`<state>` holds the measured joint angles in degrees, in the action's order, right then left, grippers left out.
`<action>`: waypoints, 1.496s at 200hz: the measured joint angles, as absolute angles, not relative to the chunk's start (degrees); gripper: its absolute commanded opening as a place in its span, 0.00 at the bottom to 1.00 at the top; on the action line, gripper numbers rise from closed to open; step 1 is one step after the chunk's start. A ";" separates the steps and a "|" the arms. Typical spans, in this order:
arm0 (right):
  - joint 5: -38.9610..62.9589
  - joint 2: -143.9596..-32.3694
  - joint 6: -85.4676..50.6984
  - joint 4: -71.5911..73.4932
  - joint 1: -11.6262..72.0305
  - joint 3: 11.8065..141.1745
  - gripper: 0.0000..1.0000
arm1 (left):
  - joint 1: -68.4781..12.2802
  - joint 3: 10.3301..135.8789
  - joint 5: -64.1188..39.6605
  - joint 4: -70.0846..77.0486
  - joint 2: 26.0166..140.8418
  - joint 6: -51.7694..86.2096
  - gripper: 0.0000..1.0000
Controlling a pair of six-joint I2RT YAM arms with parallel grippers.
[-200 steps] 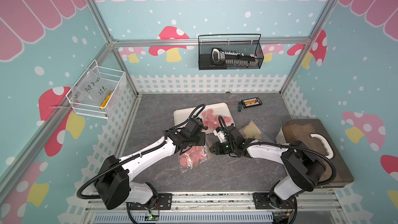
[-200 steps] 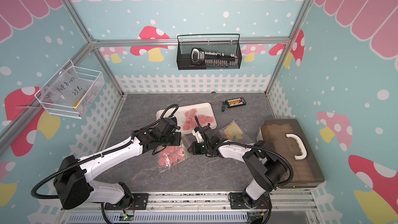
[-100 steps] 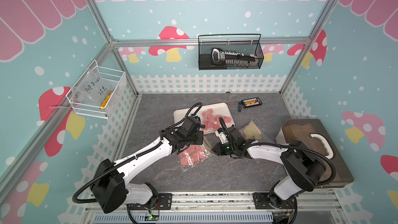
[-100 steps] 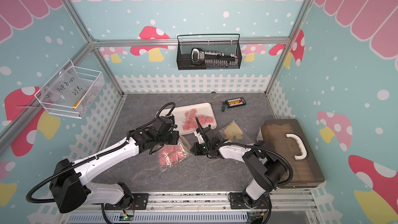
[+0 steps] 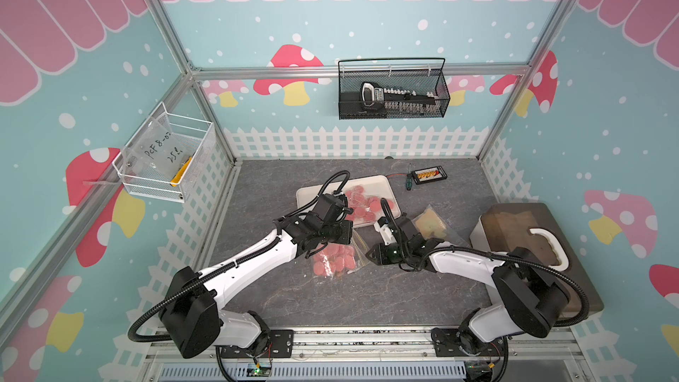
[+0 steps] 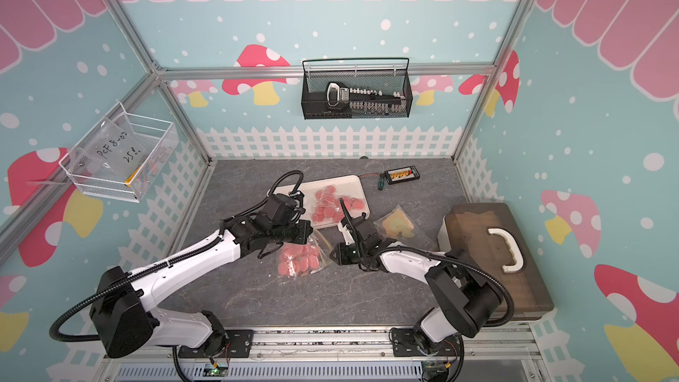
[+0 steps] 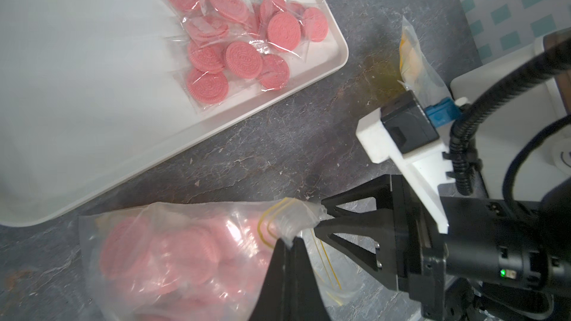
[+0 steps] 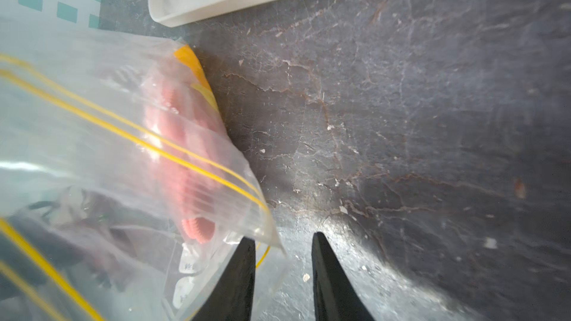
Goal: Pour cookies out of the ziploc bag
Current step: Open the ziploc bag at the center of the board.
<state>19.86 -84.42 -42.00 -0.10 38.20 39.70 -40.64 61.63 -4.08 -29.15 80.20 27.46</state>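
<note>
The clear ziploc bag (image 5: 334, 259) (image 6: 299, 259) is held up in front of the white tray (image 5: 312, 196) (image 7: 77, 88), with several pink cookies (image 7: 160, 251) inside. More cookies (image 5: 362, 205) (image 7: 241, 35), some in clear wrap, lie on the tray. My left gripper (image 7: 289, 239) (image 5: 347, 238) is shut on the bag's yellow-lined top edge. At the bag's mouth corner my right gripper (image 8: 284, 236) (image 5: 371, 251) has its jaws apart. The loose film (image 8: 265, 230) rests against one finger.
A second clear bag with yellow contents (image 5: 428, 224) (image 7: 411, 54) lies right of the tray. A brown-lidded box with a white handle (image 5: 514, 237) stands at the right edge. A small black and orange gadget (image 5: 428, 175) sits at the back. Wire baskets (image 5: 393, 93) (image 5: 165, 159) hang on the walls.
My right gripper's jaws have parted and released the bag's corner. My left gripper still pinches the bag and has shifted slightly.
</note>
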 measured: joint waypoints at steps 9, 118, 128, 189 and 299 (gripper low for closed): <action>19.77 -83.02 -40.60 -0.99 37.80 39.70 0.55 | -40.64 62.22 -4.43 -29.02 80.84 27.03 0.00; 20.43 -65.63 -29.85 -10.72 35.27 39.38 0.67 | -41.82 65.65 -5.63 -26.44 86.21 24.64 0.00; 21.30 -65.10 -28.64 -10.83 35.27 39.38 0.67 | -41.95 66.15 -5.80 -26.28 86.83 24.67 0.00; 24.93 -68.60 -24.97 -10.02 35.27 39.05 0.57 | -42.46 68.66 -6.28 -25.69 88.29 24.62 0.00; 26.92 -71.18 -23.55 -7.57 35.29 37.54 0.34 | -42.46 68.79 -6.28 -25.56 88.92 23.75 0.00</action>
